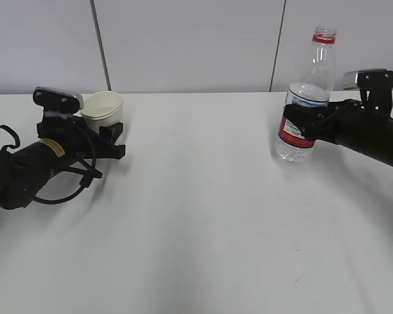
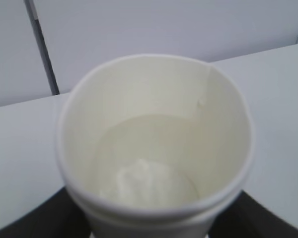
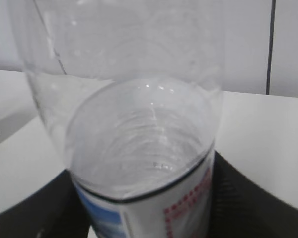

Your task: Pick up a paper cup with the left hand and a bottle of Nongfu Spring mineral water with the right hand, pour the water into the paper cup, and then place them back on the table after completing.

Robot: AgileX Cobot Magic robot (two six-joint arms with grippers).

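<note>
On the left of the white table, my left gripper is shut on a white paper cup. The cup stands upright and its base is hidden behind the black fingers. In the left wrist view the paper cup fills the frame, with clear water in its bottom and a dark finger at each lower corner. On the right, my right gripper is shut on the label of a clear, capless Nongfu Spring bottle, nearly upright, base at the tabletop. The bottle is about half full.
A pale panelled wall runs behind the table's far edge. Black cables loop beside the left arm. Bare tabletop lies between the two arms and toward the front.
</note>
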